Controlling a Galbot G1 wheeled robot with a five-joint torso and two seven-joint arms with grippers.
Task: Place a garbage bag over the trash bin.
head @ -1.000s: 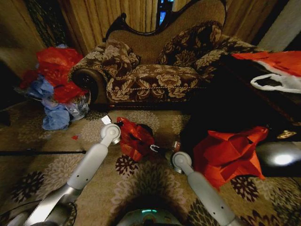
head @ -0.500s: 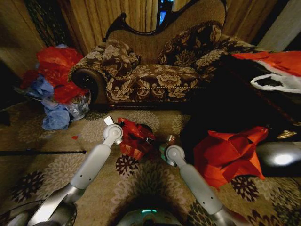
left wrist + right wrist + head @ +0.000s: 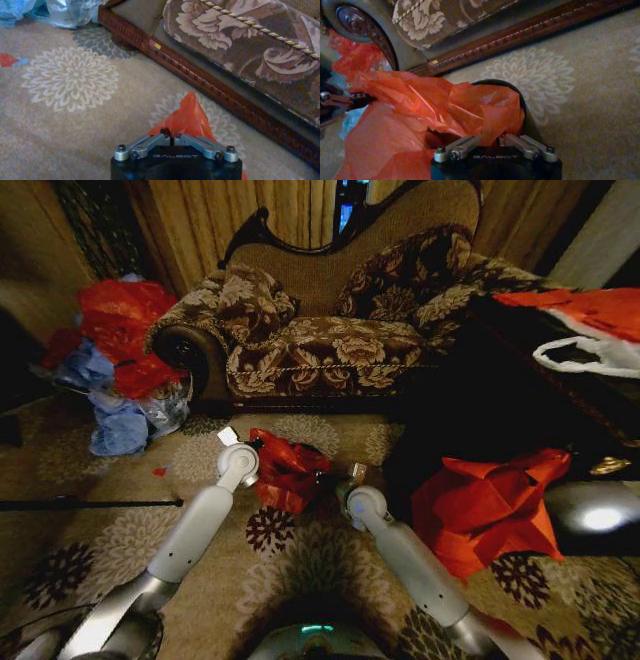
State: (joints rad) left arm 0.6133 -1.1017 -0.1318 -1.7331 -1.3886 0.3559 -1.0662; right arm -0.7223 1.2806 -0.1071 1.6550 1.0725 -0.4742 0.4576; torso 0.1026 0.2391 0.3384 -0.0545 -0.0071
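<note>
moved: my right gripper (image 3: 338,483) has swung in leftward to the bag; cam steady.
R fingers: pinched on garbage bag (image 3: 435,108) edge, at trash bin (image 3: 522,108) near rim.
L gripper (image 3: 173,137): fingers clamped on bag's opposite corner.
key relation: bag stretched L-R betw grippers, bin under R side, w/ sofa (image 3: 330,330) behind.

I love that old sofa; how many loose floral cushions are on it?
2: one brown floral fabric cushion leans at the sofa's left arm, another against the backrest's right; others may be hidden.
</note>
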